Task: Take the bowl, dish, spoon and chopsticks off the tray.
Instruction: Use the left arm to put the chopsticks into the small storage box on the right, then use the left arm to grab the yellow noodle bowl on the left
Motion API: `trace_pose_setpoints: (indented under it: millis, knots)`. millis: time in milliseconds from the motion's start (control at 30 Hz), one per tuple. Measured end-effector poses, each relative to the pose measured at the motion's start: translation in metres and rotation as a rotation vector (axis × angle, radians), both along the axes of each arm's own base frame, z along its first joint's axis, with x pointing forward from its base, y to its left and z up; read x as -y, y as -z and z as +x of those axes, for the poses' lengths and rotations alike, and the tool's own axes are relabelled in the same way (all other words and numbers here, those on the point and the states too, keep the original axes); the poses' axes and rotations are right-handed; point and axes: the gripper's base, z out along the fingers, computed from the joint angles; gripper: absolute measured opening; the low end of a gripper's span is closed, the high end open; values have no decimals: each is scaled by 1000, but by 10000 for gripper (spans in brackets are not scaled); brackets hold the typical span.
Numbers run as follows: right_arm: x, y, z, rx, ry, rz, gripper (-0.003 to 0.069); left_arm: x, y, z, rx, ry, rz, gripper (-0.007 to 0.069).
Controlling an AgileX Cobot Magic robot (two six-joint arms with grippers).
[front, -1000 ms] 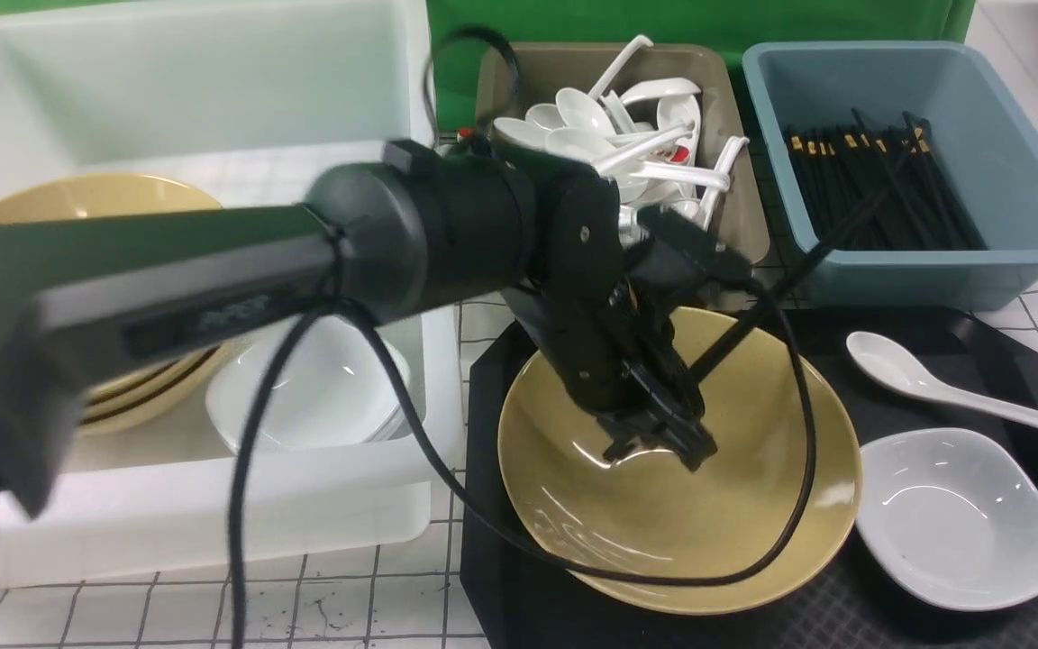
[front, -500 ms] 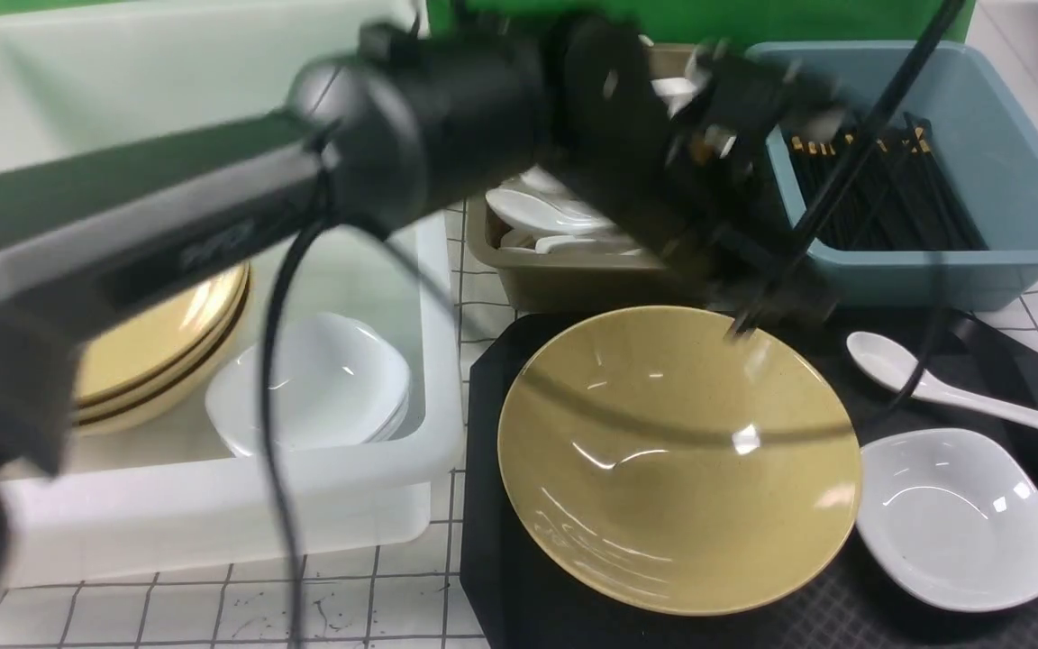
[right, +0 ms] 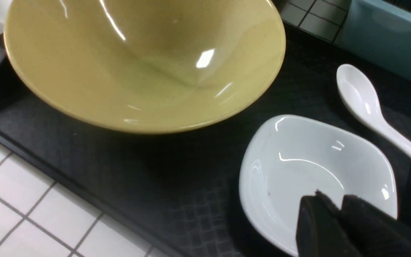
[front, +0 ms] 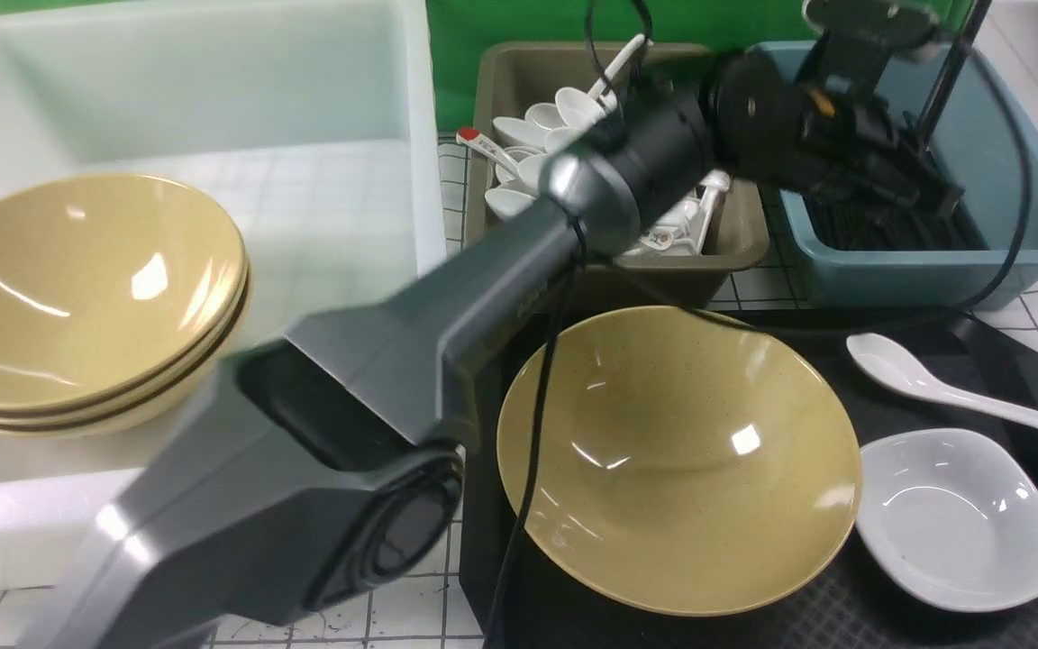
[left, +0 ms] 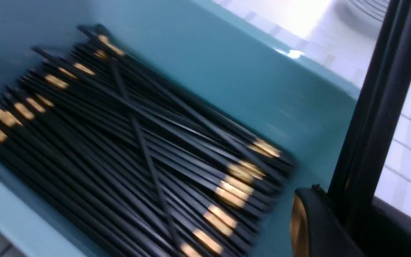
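In the front view the chopsticks (front: 956, 68) are held clamped, near upright, in the left gripper (front: 920, 171) above the blue bin (front: 915, 270). A second ago they were being lifted from the bowl (front: 677, 460), which is left on the tray (front: 798, 622) with the spoon (front: 951, 392) and dish (front: 960, 518). In the left wrist view the pair is seen over the stacked chopsticks (left: 137, 142), so release into the bin is judged to be called for next. In the right wrist view the right gripper (right: 334, 205) is seen with jaws nearly together above the dish; whether it is pinched cannot be told.

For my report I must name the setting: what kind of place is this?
Probably a canteen dish-return station: a tray of tableware beside bins sorting stacked yellow bowls, white spoons and black chopsticks.
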Motion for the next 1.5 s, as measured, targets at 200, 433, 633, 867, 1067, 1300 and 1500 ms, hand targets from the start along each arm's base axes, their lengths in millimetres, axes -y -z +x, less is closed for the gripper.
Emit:
trace_pose_setpoints:
  millis: [200,433,633,867,1067,1300,1500]
  knots:
    - [0,0,0,0,0,0,134,0,28,5,6,3,102,293]
    - [0,0,0,0,0,0,140,-20,-27,-17,-31,69,251,495]
    - [0,0,0,-1,-1,2,141,-74,-125,-52,9,-27,439,504]
    - [-4,0,-2,-1,-47,3,146,-133,-172,-100,8,-91,564,507]
    - [-4,0,-2,0,-57,4,149,-140,-82,-110,-222,-45,756,507]
    - [-4,-1,-2,5,-56,7,152,-131,-11,-91,-220,-36,871,507]
    - [-4,-1,-2,5,-56,7,153,-128,15,-85,-257,-25,913,405]
